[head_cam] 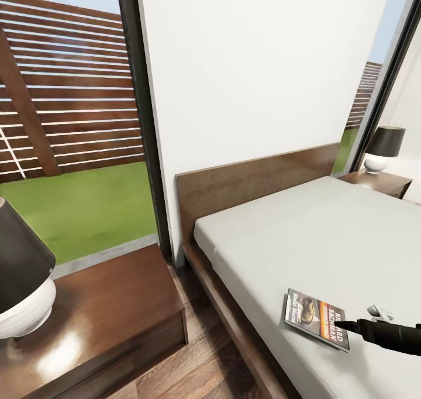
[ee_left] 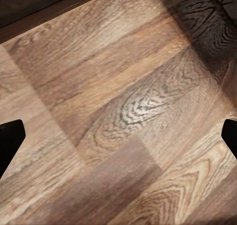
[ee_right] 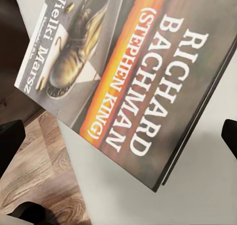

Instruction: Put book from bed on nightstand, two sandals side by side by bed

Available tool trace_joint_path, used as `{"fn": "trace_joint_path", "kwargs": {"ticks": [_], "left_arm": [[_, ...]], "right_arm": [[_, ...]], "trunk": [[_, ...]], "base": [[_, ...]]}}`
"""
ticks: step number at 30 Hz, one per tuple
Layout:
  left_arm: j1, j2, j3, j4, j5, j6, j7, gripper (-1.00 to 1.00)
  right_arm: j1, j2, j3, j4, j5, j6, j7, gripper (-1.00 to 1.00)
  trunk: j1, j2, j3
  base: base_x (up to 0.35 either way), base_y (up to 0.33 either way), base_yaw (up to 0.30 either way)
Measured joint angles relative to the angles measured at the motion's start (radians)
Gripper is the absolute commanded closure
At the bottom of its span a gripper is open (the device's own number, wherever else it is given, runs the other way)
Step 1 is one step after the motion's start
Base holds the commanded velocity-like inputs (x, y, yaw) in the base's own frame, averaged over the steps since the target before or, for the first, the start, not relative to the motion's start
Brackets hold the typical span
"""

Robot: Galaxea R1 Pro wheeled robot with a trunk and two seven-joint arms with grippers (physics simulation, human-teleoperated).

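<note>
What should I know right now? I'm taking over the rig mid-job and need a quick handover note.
Right tool: open, fingertips spread on either side of the book, hovering at its edge, nothing gripped.
Left tool: open, empty, pointing at the wood-plank floor.
Book: lying flat, cover up, on the grey mattress near the bed's near edge.
Nightstands: near one beside the bed, carrying a lamp; far one past the bed, also with a lamp.
Done: nothing placed yet.
Left: grasp the book, set it on a nightstand; then find the sandals and pair them beside the bed.
</note>
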Motion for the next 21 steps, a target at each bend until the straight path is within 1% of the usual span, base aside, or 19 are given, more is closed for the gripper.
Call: {"fn": "trace_joint_path", "kwargs": {"ticks": [20,21], "left_arm": [[0.0,-0.001,-0.002,0.0,0.001,0.001,-0.001,-1.0],[0.0,-0.001,-0.002,0.0,0.001,0.001,-0.001,-1.0]], "right_arm": [[0.0,0.0,0.0,0.0,0.0,0.0,0.0,-1.0],[0.0,0.0,0.0,0.0,0.001,0.0,0.0,-1.0]], "trunk": [[0.0,0.0,0.0],[0.004,-0.007,-0.003]], "base": [[0.0,0.0,0.0],[0.0,0.0,0.0]]}}
